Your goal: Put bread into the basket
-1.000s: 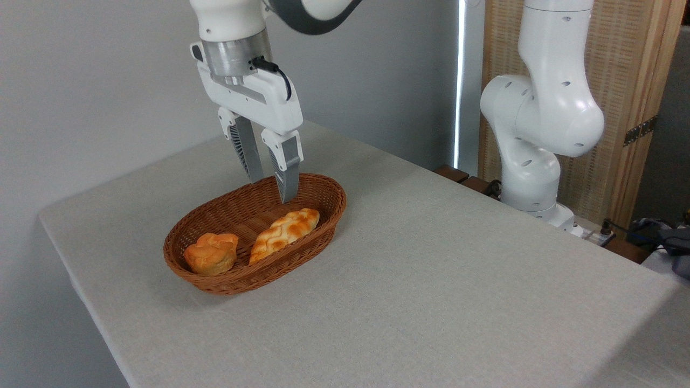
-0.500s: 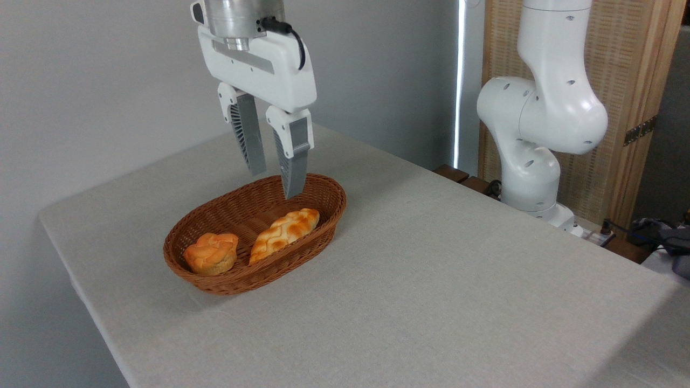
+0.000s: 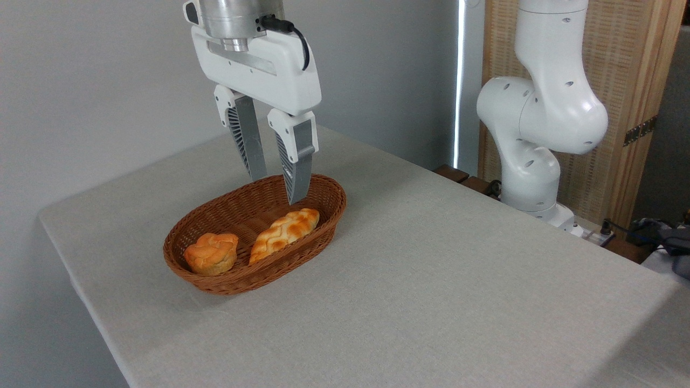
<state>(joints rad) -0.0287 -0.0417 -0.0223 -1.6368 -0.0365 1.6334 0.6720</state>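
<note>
My gripper [image 3: 276, 189] hangs over the far end of the basket [image 3: 329, 213], fingers pointing almost straight down and set fully apart, with nothing between them. The nearer fingertip [image 3: 296, 196] sits well above the tapered far end of the bread [image 3: 284, 231] but does not touch it; a clear gap shows between pad and crust. I judge that I am empty because the loaf is already where it belongs.

The bread lies inside the basket along its right-hand wall, one end toward the far rim and the other toward the middle, tilted a little as it leans on the flaring wicker side. It rests there rather than flat because the basket floor is shared: a small round bun [image 3: 211, 253] sits at the near end, apart from the loaf. The basket itself stands on the grey cloth-covered table [image 3: 431, 280], toward the left edge and well clear of my white base [image 3: 533, 178] at the right.

Compared with a second ago, my wrist stands higher and has turned slightly, so the gripper body faces the camera more squarely. Against half a second ago, though, the fingertips appear a touch lower and further right in the picture. The finger spacing looks much the same across all three moments. Bread, bun and basket have not shifted at all, so I take the placing as done and my part as only clearing away.
</note>
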